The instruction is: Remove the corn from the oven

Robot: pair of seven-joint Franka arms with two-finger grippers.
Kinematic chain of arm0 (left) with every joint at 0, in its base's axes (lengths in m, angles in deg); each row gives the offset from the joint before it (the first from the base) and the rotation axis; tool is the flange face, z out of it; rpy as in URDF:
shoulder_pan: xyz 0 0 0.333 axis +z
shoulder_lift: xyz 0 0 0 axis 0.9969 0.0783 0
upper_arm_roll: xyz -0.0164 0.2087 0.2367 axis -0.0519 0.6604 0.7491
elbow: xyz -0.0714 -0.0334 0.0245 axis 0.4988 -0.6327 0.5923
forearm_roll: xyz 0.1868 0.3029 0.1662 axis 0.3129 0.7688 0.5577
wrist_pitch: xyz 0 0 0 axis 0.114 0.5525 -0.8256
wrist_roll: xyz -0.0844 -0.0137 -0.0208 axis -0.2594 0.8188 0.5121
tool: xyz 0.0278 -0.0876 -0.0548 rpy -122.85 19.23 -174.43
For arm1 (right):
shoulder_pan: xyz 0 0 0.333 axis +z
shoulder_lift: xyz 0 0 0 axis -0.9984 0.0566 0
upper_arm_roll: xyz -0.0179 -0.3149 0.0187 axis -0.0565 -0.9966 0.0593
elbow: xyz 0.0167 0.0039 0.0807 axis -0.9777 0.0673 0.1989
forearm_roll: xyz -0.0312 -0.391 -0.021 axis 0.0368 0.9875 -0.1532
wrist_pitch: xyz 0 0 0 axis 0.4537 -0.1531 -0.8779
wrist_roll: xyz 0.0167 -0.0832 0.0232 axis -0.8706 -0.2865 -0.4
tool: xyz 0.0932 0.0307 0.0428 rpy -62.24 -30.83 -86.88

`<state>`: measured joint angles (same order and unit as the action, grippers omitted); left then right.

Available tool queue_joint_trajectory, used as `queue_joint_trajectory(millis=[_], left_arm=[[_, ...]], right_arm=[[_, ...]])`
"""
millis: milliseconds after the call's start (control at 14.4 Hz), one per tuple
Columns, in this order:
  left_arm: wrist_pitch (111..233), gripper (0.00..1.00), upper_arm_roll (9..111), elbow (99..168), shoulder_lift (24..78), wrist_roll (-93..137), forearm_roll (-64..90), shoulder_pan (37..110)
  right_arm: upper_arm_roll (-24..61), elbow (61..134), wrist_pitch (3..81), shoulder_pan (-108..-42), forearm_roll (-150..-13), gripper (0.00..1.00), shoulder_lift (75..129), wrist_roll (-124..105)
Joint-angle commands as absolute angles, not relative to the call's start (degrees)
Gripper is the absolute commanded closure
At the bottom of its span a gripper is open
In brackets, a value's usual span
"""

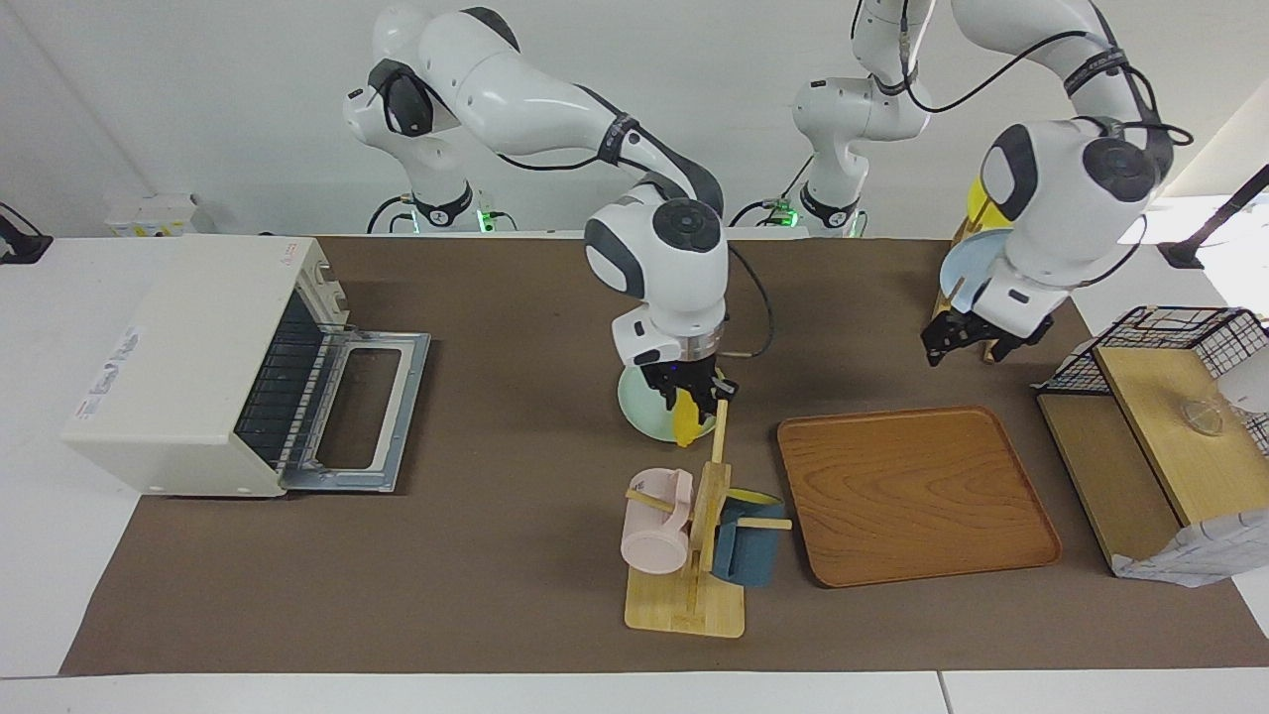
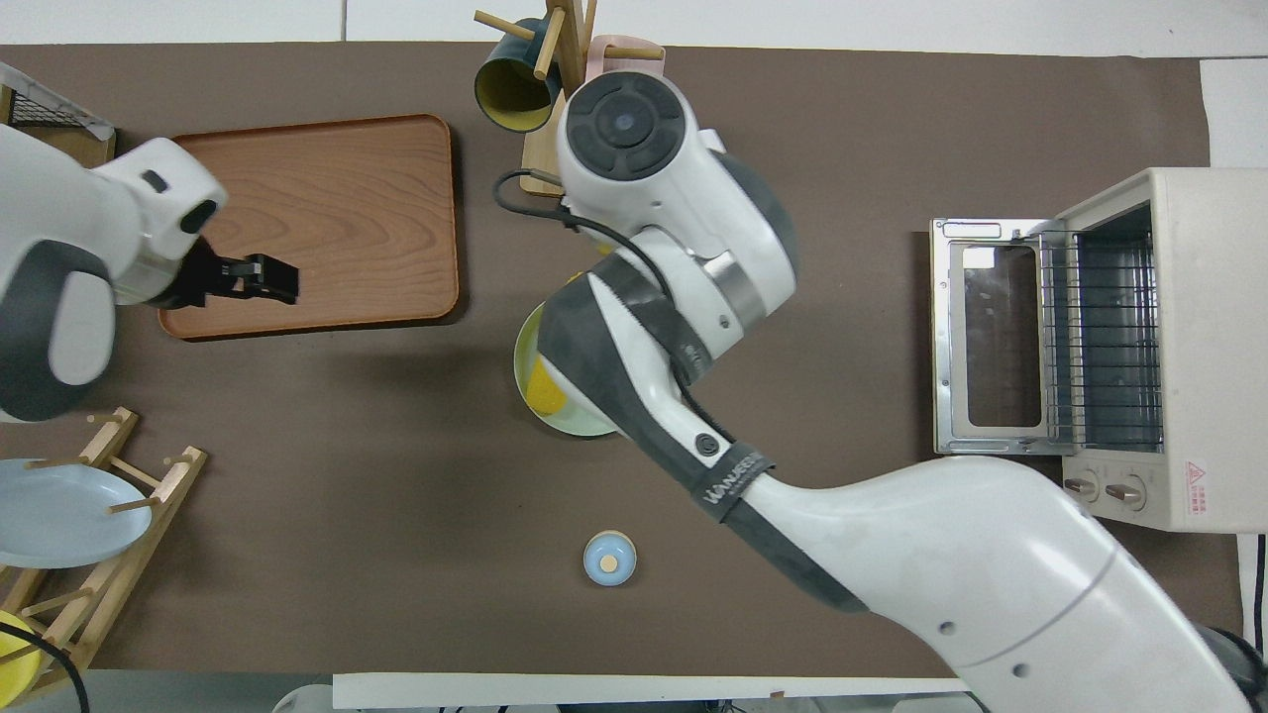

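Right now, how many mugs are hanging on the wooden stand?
2. A pink mug hangs toward the right arm's end of the mug stand; a dark blue mug hangs toward the left arm's end, beside the wooden tray.

I see a white table [image 1: 40, 555] under a brown mat [image 1: 496, 555], carrying a cream-white toaster oven [image 1: 188, 367], door dropped open. Also on the mat: a pale green plate [image 2: 580, 421], a wooden mug tree [image 1: 686, 595], a brown wooden tray [image 1: 912, 496], a small blue lid [image 2: 609, 558].

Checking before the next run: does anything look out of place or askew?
Nothing is spilled or damaged. The oven stands with its door folded flat open, and the right gripper holds the corn over the pale green plate.
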<state>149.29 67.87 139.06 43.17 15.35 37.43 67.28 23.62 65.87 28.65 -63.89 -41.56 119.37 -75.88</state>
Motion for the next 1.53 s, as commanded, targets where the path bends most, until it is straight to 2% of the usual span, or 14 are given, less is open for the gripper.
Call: queue_joint_trajectory(millis=[0,139,209,348,487,766,1184,1323,1462], left_arm=[[160.7,0.0,68.8,145.7,43.6,29.1,36.0,54.4],[166.9,0.0,68.8,145.8,48.8,35.3,36.0,47.5],[169.4,0.0,68.8,145.8,50.9,36.8,36.0,45.6],[172.2,0.0,68.8,145.4,53.9,36.5,36.0,45.0],[173.2,0.01,68.8,144.9,55.6,36.2,36.0,45.0],[172.8,0.01,68.8,144.7,55.7,36.2,36.0,45.1],[165.5,0.01,68.7,136.8,55.8,36.7,34.0,44.5],[166.6,0.01,68.7,137.5,55.5,37.3,32.7,41.1],[169.1,0.01,68.8,138.2,56.9,39.5,32.3,37.1]], right_arm=[[19.2,85.9,31.3,-69.4,-43.5,0.57,106.6,-59.9],[12.5,99.8,38.7,-70.2,-43.9,0.71,101.3,-50.2],[10.0,104.6,42.3,-70.6,-43.9,0.83,100.0,-46.0],[7.8,109.4,44.7,-71.4,-43.9,0.99,98.7,-44.0],[7.3,111.1,45.1,-72.9,-43.9,1.0,98.7,-43.3],[7.2,112.8,48.2,-73.5,-43.7,1.0,100.5,-43.1],[5.3,114.7,48.3,-74.3,-42.8,1.0,100.0,-38.3],[4.8,113.2,47.1,-74.4,-39.0,1.0,100.1,-34.0],[3.5,108.0,40.9,-74.4,-37.0,1.0,100.1,-29.5]])
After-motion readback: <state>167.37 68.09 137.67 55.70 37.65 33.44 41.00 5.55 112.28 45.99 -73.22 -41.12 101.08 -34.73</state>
